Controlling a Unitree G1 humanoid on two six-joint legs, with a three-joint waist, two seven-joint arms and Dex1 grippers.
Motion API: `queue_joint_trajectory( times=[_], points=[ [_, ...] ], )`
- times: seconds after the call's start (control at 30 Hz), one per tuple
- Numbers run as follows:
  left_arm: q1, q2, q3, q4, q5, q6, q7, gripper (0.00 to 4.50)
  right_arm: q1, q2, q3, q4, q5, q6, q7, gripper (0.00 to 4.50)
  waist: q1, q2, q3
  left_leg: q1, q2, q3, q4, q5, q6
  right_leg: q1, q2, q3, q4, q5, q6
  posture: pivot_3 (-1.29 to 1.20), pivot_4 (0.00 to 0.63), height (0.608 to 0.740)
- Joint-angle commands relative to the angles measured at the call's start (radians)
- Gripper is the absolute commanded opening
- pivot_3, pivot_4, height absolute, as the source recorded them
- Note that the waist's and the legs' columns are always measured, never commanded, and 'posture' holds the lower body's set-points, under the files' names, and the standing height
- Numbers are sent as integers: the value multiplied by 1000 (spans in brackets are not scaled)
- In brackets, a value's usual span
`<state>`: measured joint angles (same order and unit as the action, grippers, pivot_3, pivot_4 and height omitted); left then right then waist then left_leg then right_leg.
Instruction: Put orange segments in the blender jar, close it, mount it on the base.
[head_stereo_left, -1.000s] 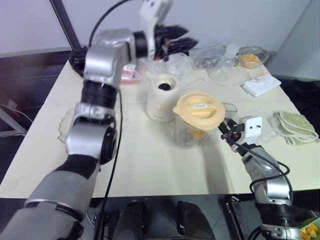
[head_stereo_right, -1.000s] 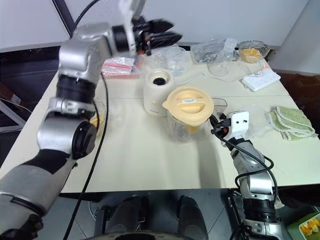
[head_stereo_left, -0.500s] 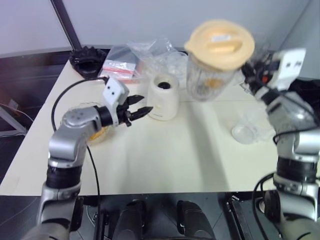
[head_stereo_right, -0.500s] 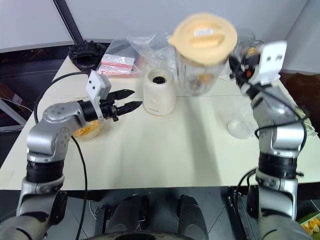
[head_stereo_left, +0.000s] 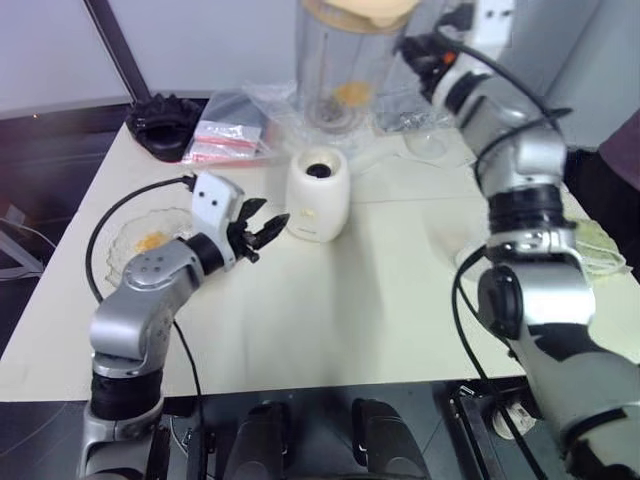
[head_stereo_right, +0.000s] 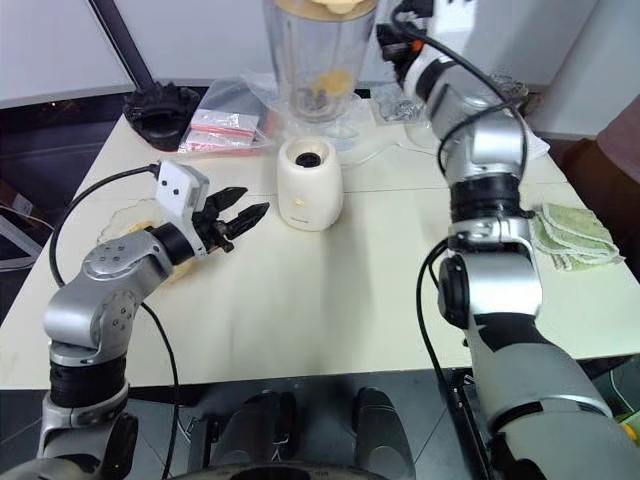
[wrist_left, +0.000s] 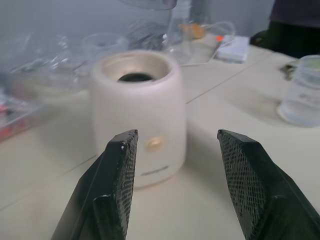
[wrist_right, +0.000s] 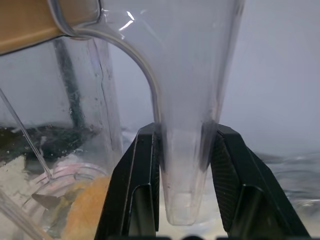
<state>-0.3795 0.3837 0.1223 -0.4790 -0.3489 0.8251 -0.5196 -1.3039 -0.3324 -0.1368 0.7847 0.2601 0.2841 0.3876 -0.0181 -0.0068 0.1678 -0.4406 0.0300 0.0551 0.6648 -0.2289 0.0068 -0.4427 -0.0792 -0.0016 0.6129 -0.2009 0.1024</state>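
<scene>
Jar aloft, you see from the left eye: the right gripper (head_stereo_left: 425, 55) has the blender jar (head_stereo_left: 340, 70) by its side handle, above the table (head_stereo_left: 400, 300) and over the base (head_stereo_left: 316, 195), which stands at about 11 o'clock from the table's middle. Orange segments (head_stereo_left: 352, 94) show through the clear wall near the jar's bottom, and the cream-yellow lid (head_stereo_left: 362, 10) sits on top. At 9 o'clock from the base your left gripper (head_stereo_left: 265, 228) hovers just beside it, apart from it, jaws parted on nothing. A clear dish (head_stereo_left: 145, 245) with orange pieces lies at 9 o'clock, behind the left arm.

From the right eye you get the same scene, with a folded green cloth (head_stereo_right: 570, 235) at 3 o'clock on the table and plastic bags (head_stereo_right: 225, 125) at 11 o'clock.

In the left wrist view the base fills the gap ahead of the two spread black fingers (wrist_left: 117, 180), its dark socket (wrist_left: 136, 77) facing up; a clear measuring cup (wrist_left: 302, 90) stands well apart.

In the right wrist view both fingers (wrist_right: 142, 185) press the jar's clear handle (wrist_right: 187, 125) from either side.
</scene>
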Motion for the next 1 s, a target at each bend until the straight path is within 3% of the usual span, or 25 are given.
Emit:
queue_joint_trajectory(
  times=[0.03,0.37,1.0],
  points=[
    [5,11,33,-51,-16,-13,34,2607,-95,11,4,135,-36,-132,32,860,1,0,0,0,0,0,0,0,0,0,0,0,0,0,0,0,150,740],
    [31,85,98,-52,-40,-18,70,2607,-137,22,4,311,-89,-204,67,860,-3,0,1,-1,0,0,0,0,0,0,-1,0,0,0,-1,0,150,740],
    [18,110,76,4,-51,-60,73,2607,-67,1,14,292,-139,-169,53,860,-2,0,1,0,0,0,0,1,-2,0,-1,0,0,0,-1,0,150,740]
  ],
)
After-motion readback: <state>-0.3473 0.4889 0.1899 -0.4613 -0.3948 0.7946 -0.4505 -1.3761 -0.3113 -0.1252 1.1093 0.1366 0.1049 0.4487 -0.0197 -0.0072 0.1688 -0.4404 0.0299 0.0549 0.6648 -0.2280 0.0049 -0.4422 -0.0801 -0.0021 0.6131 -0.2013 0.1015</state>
